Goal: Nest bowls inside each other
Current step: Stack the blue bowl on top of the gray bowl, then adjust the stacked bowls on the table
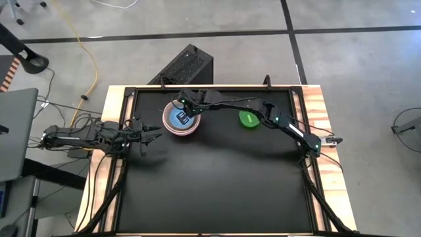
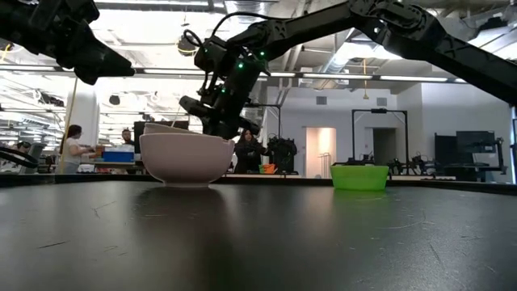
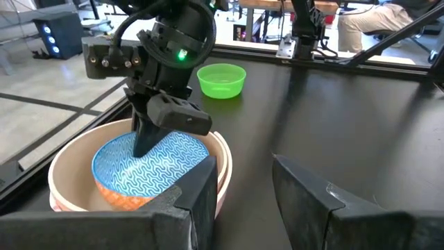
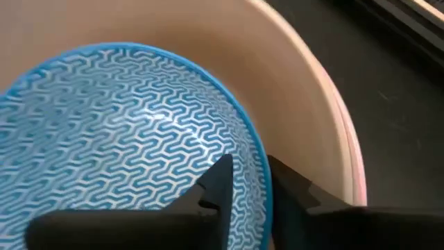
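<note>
A blue patterned bowl (image 3: 149,170) with an orange outside lies inside a cream bowl (image 3: 69,163), which sits in a pink one (image 3: 225,163). The stack (image 1: 181,121) stands on the black table at the far middle. My right gripper (image 4: 251,186) reaches down into the stack, slightly open. One finger is inside the blue bowl and one outside its rim. The small green bowl (image 1: 249,118) stands alone to the right of the stack. My left gripper (image 1: 152,137) waits open at the table's left, pointing toward the stack. My right gripper straddles the blue bowl's rim (image 4: 262,182), coming from above at a slant, with a gap showing beside the rim. I cannot tell whether either finger touches it. The blue bowl rests in the cream bowl.
The black table top (image 1: 217,184) stretches wide toward the near edge. A raised frame runs along its borders (image 1: 125,99). People and equipment show in the room beyond the far edge.
</note>
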You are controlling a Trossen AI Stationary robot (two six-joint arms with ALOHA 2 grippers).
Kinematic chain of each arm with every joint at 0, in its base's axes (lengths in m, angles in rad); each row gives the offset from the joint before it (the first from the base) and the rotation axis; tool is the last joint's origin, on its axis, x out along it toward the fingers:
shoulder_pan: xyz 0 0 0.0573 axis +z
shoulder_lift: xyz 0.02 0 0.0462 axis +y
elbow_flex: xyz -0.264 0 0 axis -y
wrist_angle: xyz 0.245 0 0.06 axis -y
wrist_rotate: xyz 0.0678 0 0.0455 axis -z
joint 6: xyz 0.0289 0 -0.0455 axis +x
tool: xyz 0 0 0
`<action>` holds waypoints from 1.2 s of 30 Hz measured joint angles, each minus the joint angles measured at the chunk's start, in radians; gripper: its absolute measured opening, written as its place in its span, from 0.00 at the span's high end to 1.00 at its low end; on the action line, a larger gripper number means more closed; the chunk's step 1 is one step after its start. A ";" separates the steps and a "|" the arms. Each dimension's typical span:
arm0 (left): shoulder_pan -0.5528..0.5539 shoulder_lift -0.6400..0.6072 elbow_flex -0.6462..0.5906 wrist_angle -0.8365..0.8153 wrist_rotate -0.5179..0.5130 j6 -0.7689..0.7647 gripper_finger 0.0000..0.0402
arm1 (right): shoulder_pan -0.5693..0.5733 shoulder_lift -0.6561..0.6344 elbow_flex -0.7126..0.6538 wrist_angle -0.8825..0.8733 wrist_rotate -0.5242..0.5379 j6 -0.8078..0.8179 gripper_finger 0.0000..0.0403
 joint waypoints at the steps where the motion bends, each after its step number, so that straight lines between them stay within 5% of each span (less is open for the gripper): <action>1: 0.000 0.000 0.000 0.000 0.000 0.000 0.68 | 0.000 0.000 0.000 0.000 0.000 -0.001 0.73; 15: 0.000 0.000 0.000 0.000 0.001 0.000 0.68 | -0.004 -0.072 -0.001 0.009 0.002 -0.030 0.58; 29: 0.000 0.000 0.000 0.007 0.003 -0.011 0.68 | 0.106 0.037 0.001 0.642 0.029 -0.105 0.62; 36: 0.000 0.000 0.000 0.007 0.010 -0.009 0.68 | 0.106 0.041 -0.001 0.564 0.036 -0.127 0.62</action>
